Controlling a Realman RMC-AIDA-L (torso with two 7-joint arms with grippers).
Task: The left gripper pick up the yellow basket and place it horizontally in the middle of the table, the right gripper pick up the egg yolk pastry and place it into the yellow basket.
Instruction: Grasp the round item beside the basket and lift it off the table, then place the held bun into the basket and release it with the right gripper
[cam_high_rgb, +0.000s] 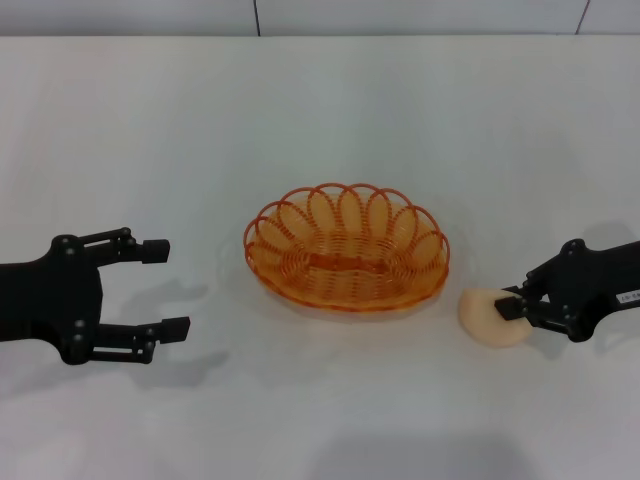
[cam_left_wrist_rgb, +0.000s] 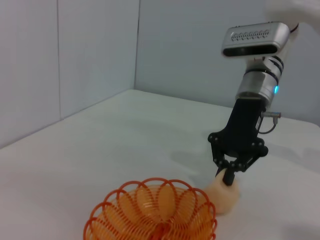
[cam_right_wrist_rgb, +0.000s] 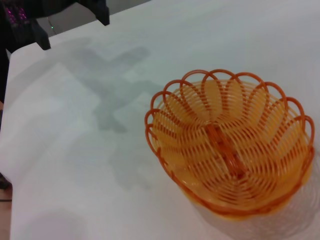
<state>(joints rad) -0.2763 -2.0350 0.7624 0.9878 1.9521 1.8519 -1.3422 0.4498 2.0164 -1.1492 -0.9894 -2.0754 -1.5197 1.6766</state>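
Note:
The yellow basket (cam_high_rgb: 347, 250) sits upright and lengthwise across the middle of the table (cam_high_rgb: 320, 110). It also shows in the left wrist view (cam_left_wrist_rgb: 155, 215) and the right wrist view (cam_right_wrist_rgb: 230, 145). My left gripper (cam_high_rgb: 170, 288) is open and empty, hovering left of the basket with a clear gap between them. My right gripper (cam_high_rgb: 513, 305) is right of the basket, its fingers closed on the right side of the egg yolk pastry (cam_high_rgb: 490, 320). The pastry sits low at the table surface just off the basket's right end. The left wrist view shows this gripper (cam_left_wrist_rgb: 229, 176) pinching the pastry (cam_left_wrist_rgb: 222, 196) from above.
The white tabletop stretches bare around the basket. A pale wall (cam_high_rgb: 320, 15) runs along the table's far edge. The right arm's wrist and camera (cam_left_wrist_rgb: 255, 40) rise above the pastry.

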